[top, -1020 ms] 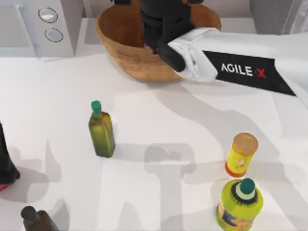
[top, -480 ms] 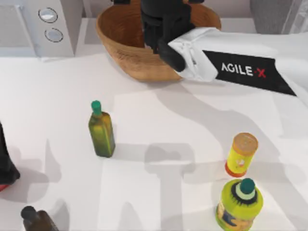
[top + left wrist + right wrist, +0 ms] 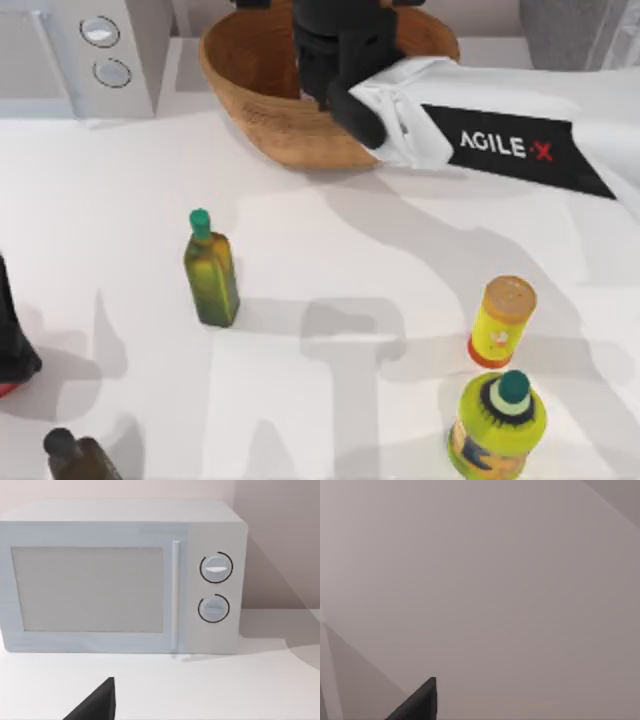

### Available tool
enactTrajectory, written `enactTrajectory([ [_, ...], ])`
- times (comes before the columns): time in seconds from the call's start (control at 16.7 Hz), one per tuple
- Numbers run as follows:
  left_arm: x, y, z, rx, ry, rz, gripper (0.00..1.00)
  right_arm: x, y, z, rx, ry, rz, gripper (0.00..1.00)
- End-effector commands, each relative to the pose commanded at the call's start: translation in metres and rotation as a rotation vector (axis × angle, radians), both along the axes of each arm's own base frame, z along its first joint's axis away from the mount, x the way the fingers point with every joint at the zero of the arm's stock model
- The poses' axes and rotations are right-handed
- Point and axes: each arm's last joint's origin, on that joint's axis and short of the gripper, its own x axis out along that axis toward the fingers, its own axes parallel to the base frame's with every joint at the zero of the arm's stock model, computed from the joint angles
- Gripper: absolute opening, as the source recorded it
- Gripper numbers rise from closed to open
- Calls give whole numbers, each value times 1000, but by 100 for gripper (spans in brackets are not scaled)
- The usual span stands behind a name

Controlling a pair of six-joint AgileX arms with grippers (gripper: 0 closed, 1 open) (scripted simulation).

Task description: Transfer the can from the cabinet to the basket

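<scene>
On our white desk [image 3: 330, 250], nearest us stand a yellow-green bottle [image 3: 497, 425], a yellow tube [image 3: 501, 321] and a green bottle [image 3: 210, 270]. Farther back, our right arm [image 3: 500, 140] reaches over the wooden basket [image 3: 250, 90]; its hand's grip is hidden, so we cannot tell. A white microwave [image 3: 125, 575] stands far left.

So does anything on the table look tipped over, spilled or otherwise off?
Nothing stands out. The green bottle, yellow tube and lime bottle all stand upright, nothing is spilled, and the basket sits level under the right arm.
</scene>
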Motion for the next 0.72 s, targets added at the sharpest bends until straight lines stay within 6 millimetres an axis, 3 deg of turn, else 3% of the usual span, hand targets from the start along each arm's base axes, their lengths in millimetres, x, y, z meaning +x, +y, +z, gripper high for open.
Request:
enactTrajectory([
  [0.54,0,0,0,0,0,0,100,-1,1,0,0,0,2,100],
  [0.72,0,0,0,0,0,0,100,-2,-14,17,8,-11,-3,100],
])
